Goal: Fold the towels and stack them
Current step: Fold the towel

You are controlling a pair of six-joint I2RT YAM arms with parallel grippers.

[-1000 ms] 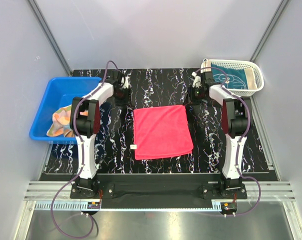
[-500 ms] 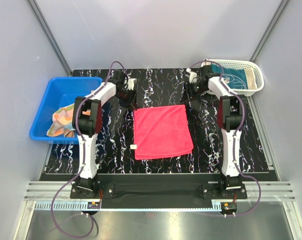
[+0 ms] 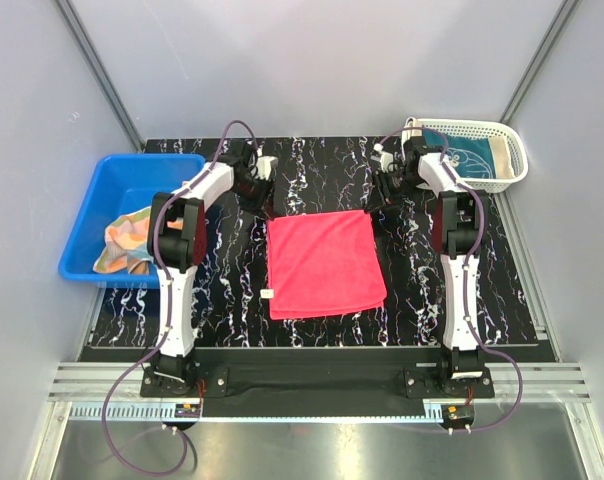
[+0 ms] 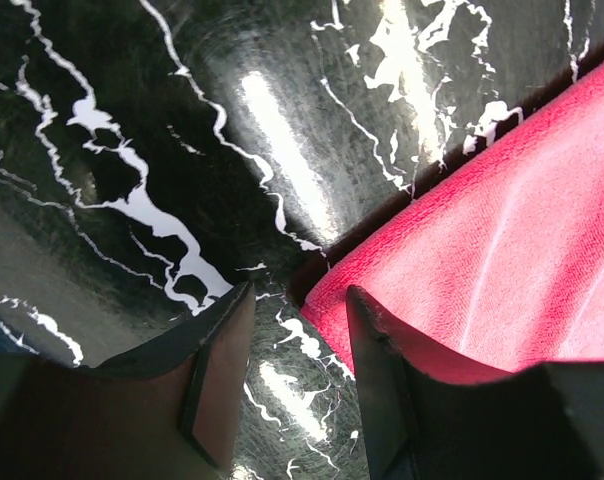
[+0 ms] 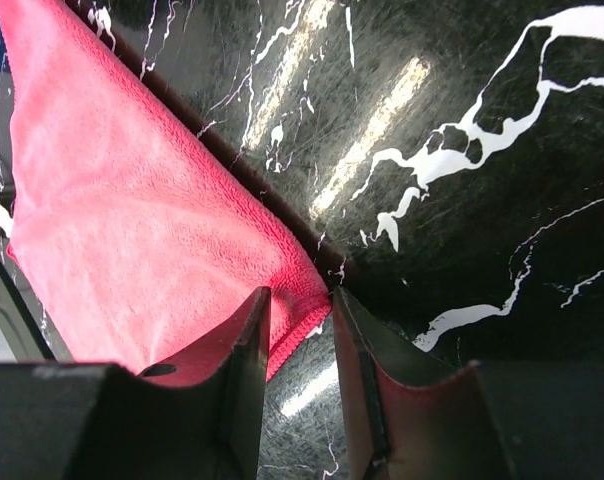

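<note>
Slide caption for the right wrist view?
Right gripper, fingers open, straddles a corner of the pink-red towel on the marbled table.

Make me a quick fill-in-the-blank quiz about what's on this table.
The orange towel sits in the ____ bin.
The teal towel lies in the ____ basket.
The left gripper and right gripper each sit ____ at a far corner of the red towel.
Missing words: blue, white, open.
</note>
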